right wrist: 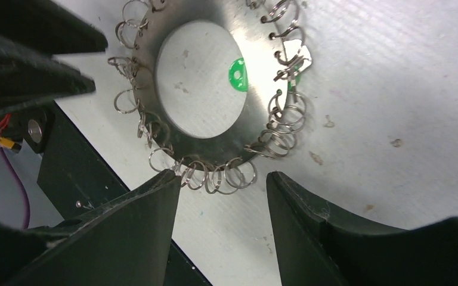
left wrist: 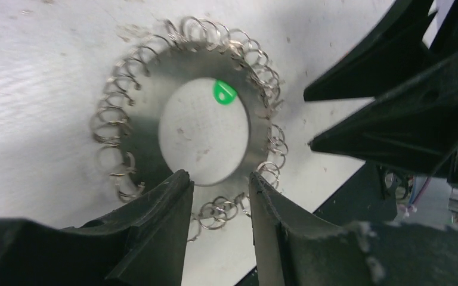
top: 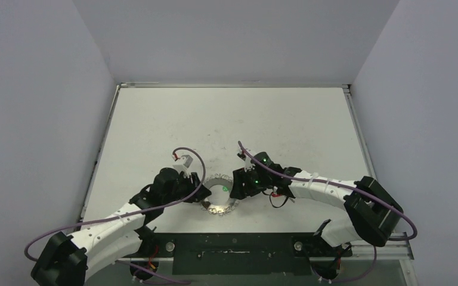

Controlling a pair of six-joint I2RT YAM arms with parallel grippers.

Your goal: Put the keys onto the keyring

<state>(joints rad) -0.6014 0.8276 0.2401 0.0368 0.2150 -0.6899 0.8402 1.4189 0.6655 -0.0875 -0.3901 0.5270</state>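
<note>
The keyring (top: 220, 207) lies flat on the white table between both grippers. In the left wrist view the keyring (left wrist: 146, 113) is a silver disc with a wide hole and wire loops all round. My left gripper (left wrist: 216, 177) is open, its fingertips astride the ring's near rim and loops. My right gripper (right wrist: 223, 176) is open, just short of the loops of the keyring (right wrist: 253, 36). A small flat silver piece (right wrist: 297, 56) hangs among the loops, with a speck of green beside it. A bright green patch (left wrist: 225, 92) shows at the hole's edge; I cannot tell tag from reflection. No red tag shows.
The black base plate (top: 232, 253) runs along the table's near edge, close to the ring. Grey walls enclose the table on three sides. Purple cables loop off both arms. The right gripper's fingers (left wrist: 393, 65) crowd the ring from the other side.
</note>
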